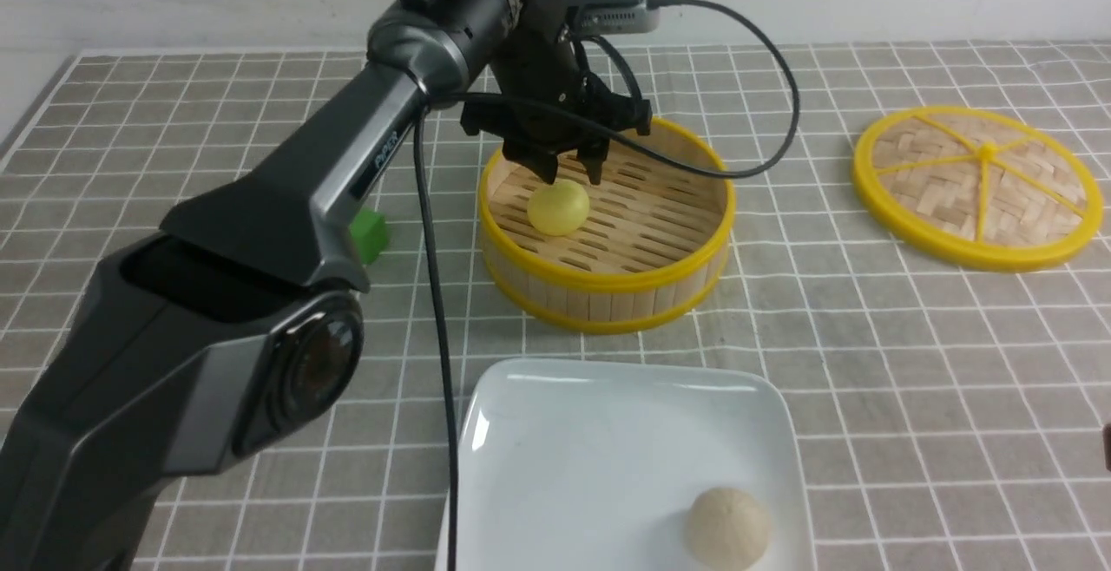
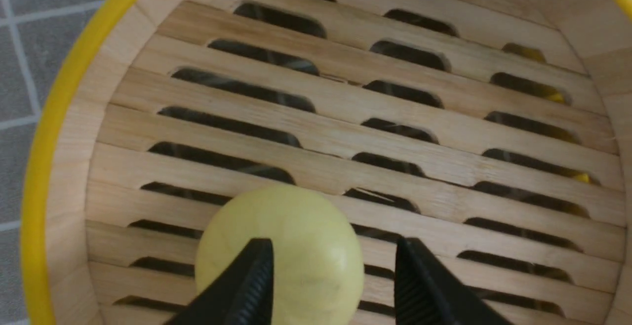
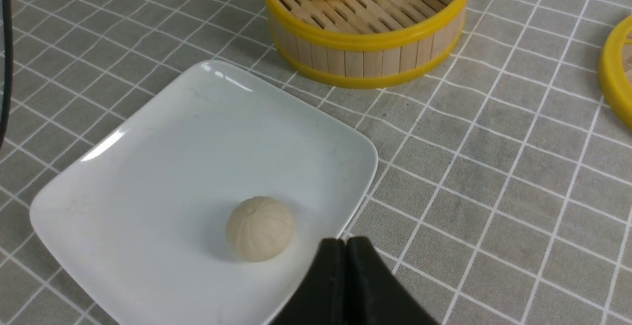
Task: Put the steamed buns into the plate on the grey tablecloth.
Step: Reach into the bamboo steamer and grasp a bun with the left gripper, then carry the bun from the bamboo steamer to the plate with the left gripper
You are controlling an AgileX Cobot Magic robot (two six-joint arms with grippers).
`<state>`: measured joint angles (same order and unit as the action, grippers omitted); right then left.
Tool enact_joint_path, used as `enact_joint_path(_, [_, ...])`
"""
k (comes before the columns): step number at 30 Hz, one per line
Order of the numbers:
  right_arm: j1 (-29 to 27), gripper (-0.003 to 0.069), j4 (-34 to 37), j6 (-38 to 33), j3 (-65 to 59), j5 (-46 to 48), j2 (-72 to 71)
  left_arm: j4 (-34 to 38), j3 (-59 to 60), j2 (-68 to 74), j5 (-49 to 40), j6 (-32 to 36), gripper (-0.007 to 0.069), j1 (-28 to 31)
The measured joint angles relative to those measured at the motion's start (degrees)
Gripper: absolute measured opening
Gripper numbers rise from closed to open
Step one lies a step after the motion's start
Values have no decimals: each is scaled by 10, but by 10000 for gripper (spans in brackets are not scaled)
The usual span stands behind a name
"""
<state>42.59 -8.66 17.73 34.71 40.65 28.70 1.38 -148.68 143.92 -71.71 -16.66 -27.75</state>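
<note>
Left gripper is down inside the basket, jaws spread wide with nothing held. The wrist view shows the two black fingers set apart over the pale yellow bun, one crossing in front of the bun, the other just off its side. Whether the tips touch it, I can't tell.

The yellow bun sits on the slatted floor of the bamboo steamer basket, towards its left side. A green cube shows beside the basket on the left, partly behind the arm.

Over on the right, the right gripper has its jaws pressed together, gripping nothing, high above the table, well to the right of the plate and the beige bun. That bun lies in the white plate, near its front right corner.

The plate rests on the grey tablecloth in front of the basket, and the woven lid lies flat far right.
</note>
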Motion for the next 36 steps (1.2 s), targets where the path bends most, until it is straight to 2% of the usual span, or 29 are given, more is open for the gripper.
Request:
enact_joint_path(10, [0,8,-18,29,0,0,0,-23,0,0,0,-19,358,-1])
enact_joint_path(22, [0,19,-128,140,0,-14,0,-18,52,2,4,-32,349,-1])
enact_joint_path(25, [0,22,-139,157,0,-16,0,-14,52,2,8,-32,283,-1])
enact_joint_path(28, [0,24,-143,161,0,-17,0,0,53,0,8,-32,132,-1])
enact_joint_path(31, [0,26,-144,161,0,-17,0,11,57,-12,7,-32,33,-1])
enact_joint_path(36, [0,34,-146,161,0,-17,0,35,72,-76,1,-28,23,0])
